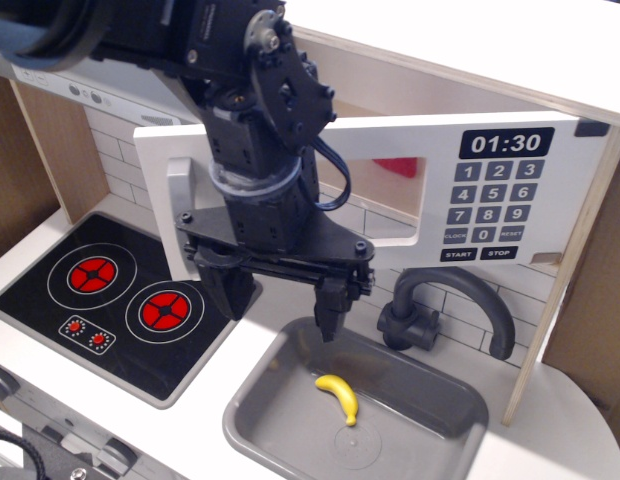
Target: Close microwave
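Hand (280, 295) hung wide open and empty in front of the microwave (390, 190), whose door stood just behind it (closure unclear, arm blocked the handle side); best to press flat and squarely on the door, away from the hand.

The toy kitchen is being viewed by one camera from the front, angled downward, close over the worktop (565, 430).
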### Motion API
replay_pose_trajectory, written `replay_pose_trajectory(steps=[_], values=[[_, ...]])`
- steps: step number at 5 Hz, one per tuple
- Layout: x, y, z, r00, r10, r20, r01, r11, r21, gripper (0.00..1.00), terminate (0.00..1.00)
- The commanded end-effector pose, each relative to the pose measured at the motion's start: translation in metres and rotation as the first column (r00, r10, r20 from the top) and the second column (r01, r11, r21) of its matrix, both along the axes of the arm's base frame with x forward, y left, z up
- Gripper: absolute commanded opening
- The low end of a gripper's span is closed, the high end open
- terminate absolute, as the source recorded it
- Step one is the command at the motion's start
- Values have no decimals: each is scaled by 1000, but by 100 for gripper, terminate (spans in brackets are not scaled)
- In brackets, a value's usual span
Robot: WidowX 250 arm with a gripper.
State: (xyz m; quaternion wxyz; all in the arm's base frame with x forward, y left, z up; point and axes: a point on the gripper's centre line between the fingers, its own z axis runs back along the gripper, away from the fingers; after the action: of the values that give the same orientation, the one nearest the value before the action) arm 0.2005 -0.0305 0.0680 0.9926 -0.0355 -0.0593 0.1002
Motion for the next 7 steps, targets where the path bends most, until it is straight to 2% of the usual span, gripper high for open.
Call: replay_pose_trajectory(steps=[1,2,3,4,5,6,7], values=[[0,0,0,1000,0,0,0,1000,0,100,0],[22,-6,0,998,12,61,-9,999,-44,100,0],[44,-13,-1,994,42,98,-36,998,-60,100,0],[62,-12,0,988,37,150,-29,998,-53,100,0],[71,-2,-6,979,6,204,-3,1000,-17,100,0],[80,8,-8,956,-44,291,45,999,3,100,0],[97,14,-1,939,-66,338,67,998,9,100,0]])
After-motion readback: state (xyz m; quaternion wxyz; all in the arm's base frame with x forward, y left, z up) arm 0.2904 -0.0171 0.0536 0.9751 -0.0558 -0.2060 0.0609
